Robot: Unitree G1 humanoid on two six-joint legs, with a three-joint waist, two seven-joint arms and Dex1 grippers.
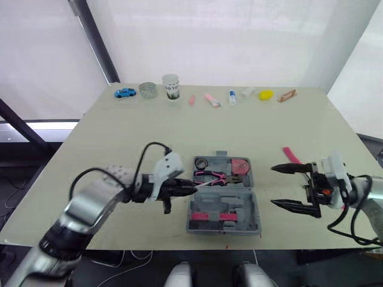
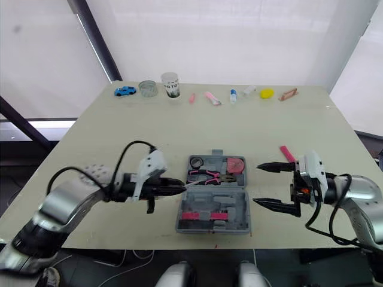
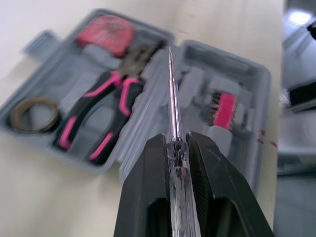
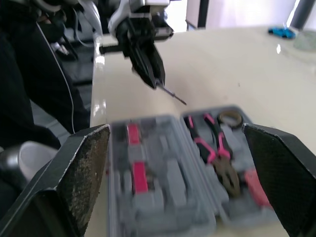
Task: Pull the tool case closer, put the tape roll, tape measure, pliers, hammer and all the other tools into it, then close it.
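Beside the open tool case point(image 1: 224, 206) on the desk point(image 1: 119, 137) | our left pincer point(image 1: 187, 189) clamps a thin screwdriver point(image 3: 172, 98), right pincer point(image 1: 274, 186) wide (empty) | we risk its tip snagging the pliers point(image 1: 216, 177).

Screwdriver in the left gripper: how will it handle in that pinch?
Probably stiff and light: the screwdriver is a thin metal shaft on a clear handle. Likely slippery; the left gripper pinches the smooth handle, so it may pivot. Loose, it would probably roll unless seated in the tool case.
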